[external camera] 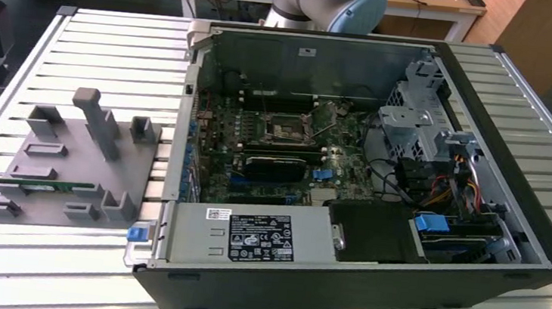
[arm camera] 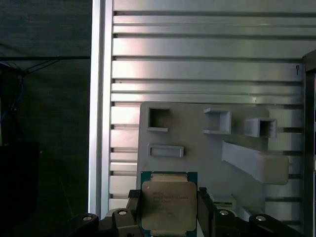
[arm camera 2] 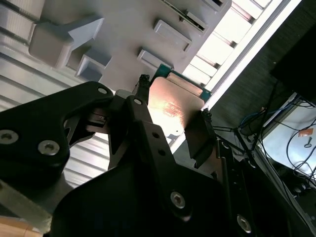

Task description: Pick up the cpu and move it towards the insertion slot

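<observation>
My fingers [arm camera: 205, 212] clamp the cpu [arm camera: 169, 205].
First wrist view: grey fixture [arm camera: 197, 143] beyond it; exterior view: the insertion slot [external camera: 287, 130] mid-frame.

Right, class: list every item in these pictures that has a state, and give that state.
silvery square cpu: gripped between the fingers
black gripper: shut on the cpu
shiny-framed square insertion slot: empty, dark centre showing
black computer case: lying flat, side open
thin green memory stick: seated in the grey plastic fixture

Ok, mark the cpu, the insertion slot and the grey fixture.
cpu [arm camera: 169, 207]: first wrist view, metal top.
insertion slot [external camera: 287, 130]: exterior view, dark centre.
grey fixture [external camera: 87, 170]: exterior view, flat base.
</observation>
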Available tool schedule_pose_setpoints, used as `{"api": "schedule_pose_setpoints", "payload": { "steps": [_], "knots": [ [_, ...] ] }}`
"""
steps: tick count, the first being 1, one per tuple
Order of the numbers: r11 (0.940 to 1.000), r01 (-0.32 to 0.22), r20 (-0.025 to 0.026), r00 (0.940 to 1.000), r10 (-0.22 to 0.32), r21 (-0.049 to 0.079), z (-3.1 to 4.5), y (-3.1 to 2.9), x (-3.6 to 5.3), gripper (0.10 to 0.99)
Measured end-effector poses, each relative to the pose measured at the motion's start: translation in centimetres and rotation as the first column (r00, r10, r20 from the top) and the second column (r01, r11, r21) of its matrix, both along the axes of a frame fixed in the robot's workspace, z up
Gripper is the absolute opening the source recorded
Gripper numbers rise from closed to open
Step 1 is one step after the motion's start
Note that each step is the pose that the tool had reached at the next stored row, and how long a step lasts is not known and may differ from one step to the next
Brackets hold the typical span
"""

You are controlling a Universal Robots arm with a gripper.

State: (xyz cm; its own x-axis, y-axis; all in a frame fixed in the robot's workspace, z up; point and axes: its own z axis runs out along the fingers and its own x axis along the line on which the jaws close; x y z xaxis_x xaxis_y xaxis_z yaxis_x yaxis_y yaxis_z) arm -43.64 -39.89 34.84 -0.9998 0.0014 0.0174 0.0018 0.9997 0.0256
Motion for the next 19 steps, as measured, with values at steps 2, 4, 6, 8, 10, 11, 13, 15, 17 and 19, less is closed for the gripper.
{"api": "schedule_pose_setpoints", "payload": {
  "steps": [2,4,6,8,10,11,13,15,17,19],
  "knots": [
    [1.0,0.0,0.0,1.0,0.0,0.0,0.34,0.03,0.0,0.541],
    [1.0,0.0,0.0,1.0,0.0,0.0,0.67,0.06,0.0,0.541],
    [1.0,0.0,0.0,1.0,0.0,0.0,1.06,0.08,0.0,0.541],
    [1.0,0.0,-0.0001,1.0,0.0,0.0,1.4,0.09,0.0,0.541],
    [1.0,0.0,0.0,1.0,0.0,0.0,1.66,0.1,0.0,0.541],
    [1.0,0.0,0.0,1.0,0.0,0.0,1.81,0.11,0.0,0.541],
    [1.0,0.0,0.0,1.0,0.0,-0.001,2.2,0.13,0.0,0.541],
    [1.0,0.0,0.0,1.0,0.0,0.0,2.56,0.14,0.0,0.541],
    [1.0,0.0,0.0,1.0,0.0,-0.001,2.89,0.16,0.0,0.541],
    [1.0,0.0,0.0,1.0,0.0,0.0,3.25,0.18,0.0,0.541]
  ]
}}
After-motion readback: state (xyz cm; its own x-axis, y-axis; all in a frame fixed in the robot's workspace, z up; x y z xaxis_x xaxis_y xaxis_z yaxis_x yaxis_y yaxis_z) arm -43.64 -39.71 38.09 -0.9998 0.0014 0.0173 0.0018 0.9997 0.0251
